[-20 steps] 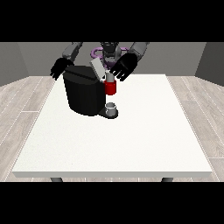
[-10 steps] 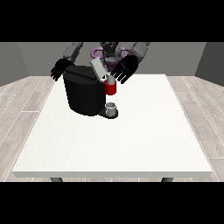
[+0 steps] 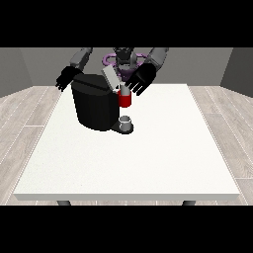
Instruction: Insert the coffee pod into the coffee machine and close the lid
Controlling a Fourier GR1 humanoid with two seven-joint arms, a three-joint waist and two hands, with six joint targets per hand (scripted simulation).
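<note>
The lid (image 3: 110,78) of the black coffee machine (image 3: 95,106) is seen tilted up, so the red pod holder (image 3: 125,100) stays reachable. The robot hand at the view's right (image 3: 140,80) is spread beside it, apparently empty. The coffee pod cannot be made out. The robot hand at the view's left (image 3: 66,79) hangs relaxed behind the machine on the worktop (image 3: 133,163).

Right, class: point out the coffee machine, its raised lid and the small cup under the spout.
coffee machine (image 3: 94,109), front view, on its black body.
lid (image 3: 110,77), front view, on the tilted grey flap.
cup (image 3: 126,122), front view, on its side wall.
</note>
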